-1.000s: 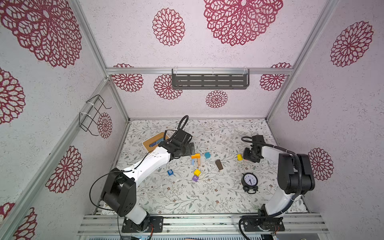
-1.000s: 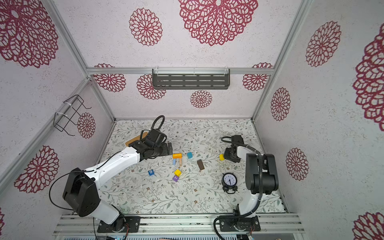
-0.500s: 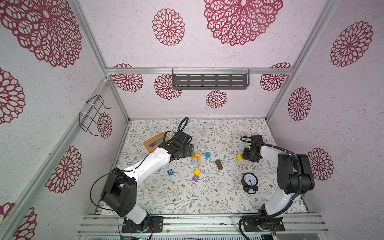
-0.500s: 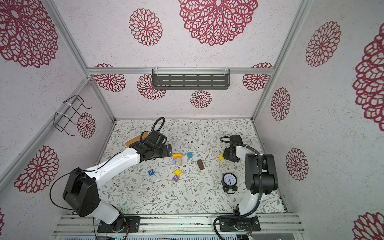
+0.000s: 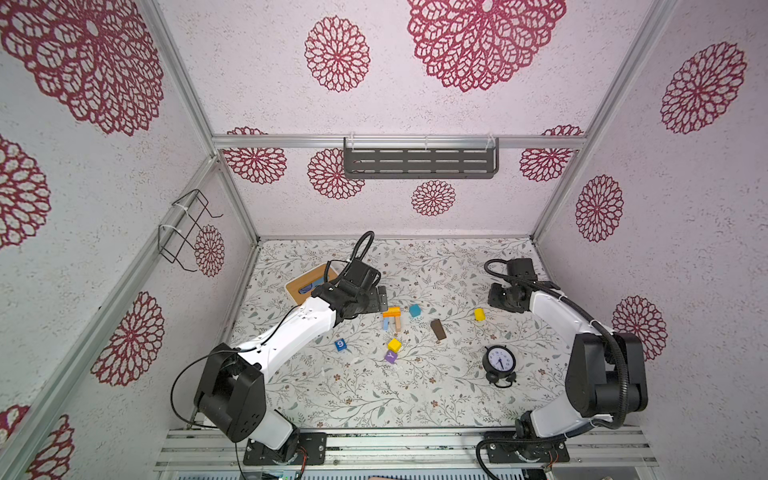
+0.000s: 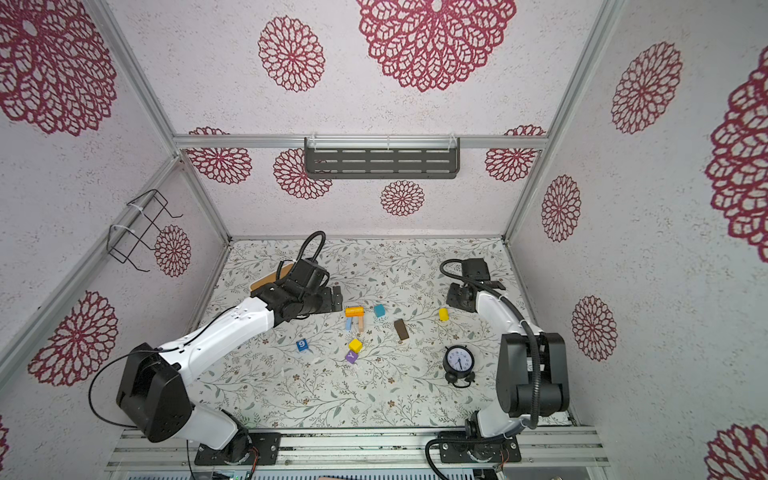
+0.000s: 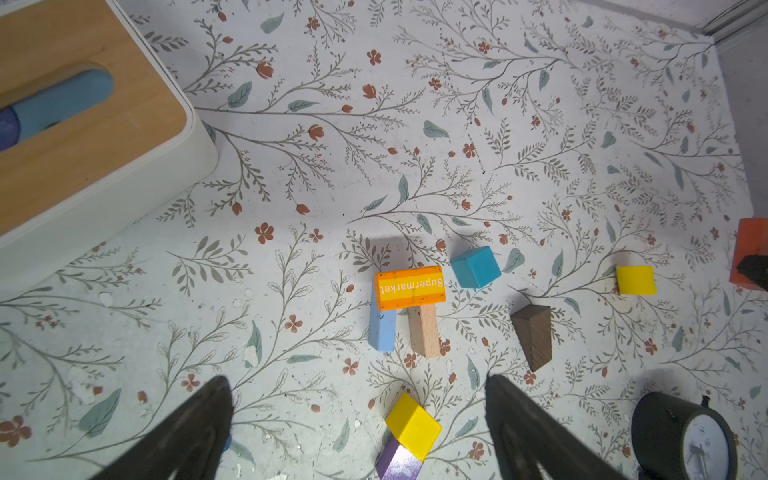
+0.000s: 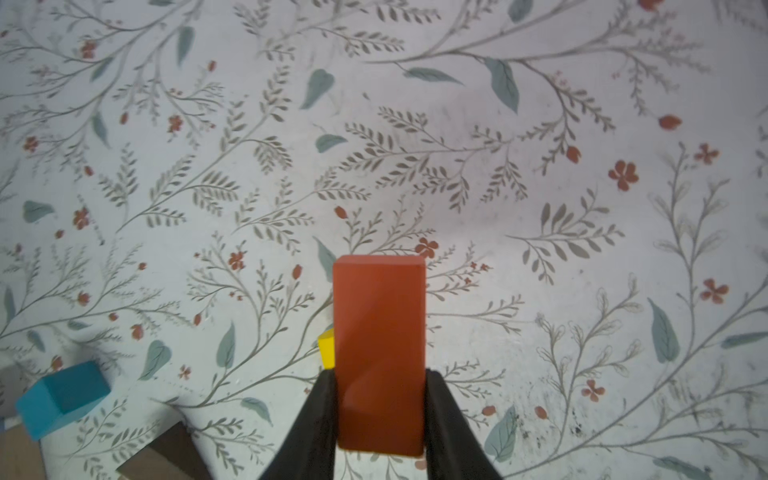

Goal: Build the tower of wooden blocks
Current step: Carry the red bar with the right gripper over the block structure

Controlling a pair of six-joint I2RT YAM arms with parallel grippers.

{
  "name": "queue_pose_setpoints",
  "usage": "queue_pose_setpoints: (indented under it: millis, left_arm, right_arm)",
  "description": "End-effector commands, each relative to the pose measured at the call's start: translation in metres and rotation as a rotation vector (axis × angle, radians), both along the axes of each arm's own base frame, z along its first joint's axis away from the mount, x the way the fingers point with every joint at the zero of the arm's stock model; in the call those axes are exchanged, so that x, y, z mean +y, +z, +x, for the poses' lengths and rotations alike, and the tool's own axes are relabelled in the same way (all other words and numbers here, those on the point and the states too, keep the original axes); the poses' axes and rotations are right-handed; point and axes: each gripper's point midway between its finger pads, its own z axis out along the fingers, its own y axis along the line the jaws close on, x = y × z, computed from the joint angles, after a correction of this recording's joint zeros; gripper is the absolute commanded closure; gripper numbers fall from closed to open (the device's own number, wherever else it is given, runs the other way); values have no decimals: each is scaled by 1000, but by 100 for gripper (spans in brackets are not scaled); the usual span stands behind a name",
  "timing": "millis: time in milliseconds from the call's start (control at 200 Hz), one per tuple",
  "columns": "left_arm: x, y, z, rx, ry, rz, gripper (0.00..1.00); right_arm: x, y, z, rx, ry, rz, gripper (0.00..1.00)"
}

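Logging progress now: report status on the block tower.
Left gripper open, empty. Right gripper shut on red block. Tower: orange block across light blue bar and tan bar. Clock stands apart.

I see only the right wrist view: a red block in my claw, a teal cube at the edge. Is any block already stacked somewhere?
Observer: Yes. In the left wrist view an orange "Supermarket" block lies across a light blue bar and a tan bar.
Operator: Is the left claw busy there?
Observer: No. The left claw is open and empty, beside them.
Operator: What else, not a block, lies on the right side?
Observer: In both top views a black alarm clock sits on the right, apart from every block; a yellow block is nearest to it.
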Motion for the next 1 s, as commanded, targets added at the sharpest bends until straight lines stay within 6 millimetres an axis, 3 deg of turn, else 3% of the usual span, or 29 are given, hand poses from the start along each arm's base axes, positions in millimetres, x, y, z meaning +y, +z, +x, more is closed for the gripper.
queue_pose_setpoints:
  millis: [0,215,555,781,991]
  left_arm:
    - [16,8,-6,-22,34,-12,3]
    - [44,2,-25,-25,85,-11,3]
    - [82,-13,-56,-24,178,2,3]
    - [98,-25,-71,-45,235,-8,3]
    - [105,-40,-79,-47,267,-16,3]
  right_arm:
    - [37,27,-8,-25,171,-19,73]
    - [96,46,-24,-60,419,-23,73]
    - [190,44,-61,-108,847,-159,75]
    - [229,44,-80,-90,1063,-121,75]
    - [251,37,-85,-106,1192,-169,74]
